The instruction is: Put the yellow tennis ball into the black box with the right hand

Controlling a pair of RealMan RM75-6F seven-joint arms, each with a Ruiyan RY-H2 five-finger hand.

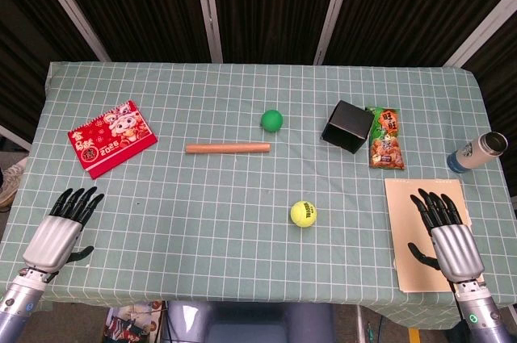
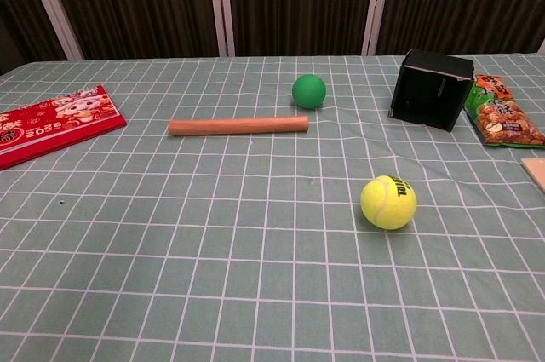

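Note:
The yellow tennis ball (image 1: 303,214) (image 2: 388,202) lies on the green checked tablecloth, right of centre and toward the front. The black box (image 1: 348,126) (image 2: 431,89) stands farther back and a little right of the ball, its opening facing toward me. My right hand (image 1: 447,232) rests open over a tan board at the front right, well to the right of the ball. At the front left corner my left hand (image 1: 60,227) lies open with fingers spread. Neither hand shows in the chest view.
A green ball (image 1: 272,120) (image 2: 309,91) and a wooden rod (image 1: 228,148) (image 2: 238,126) lie mid-table. A snack packet (image 1: 384,138) (image 2: 502,119) sits right of the box, a red calendar (image 1: 111,138) (image 2: 47,124) at left, a bottle (image 1: 478,152) at far right, a tan board (image 1: 428,234) under the right hand.

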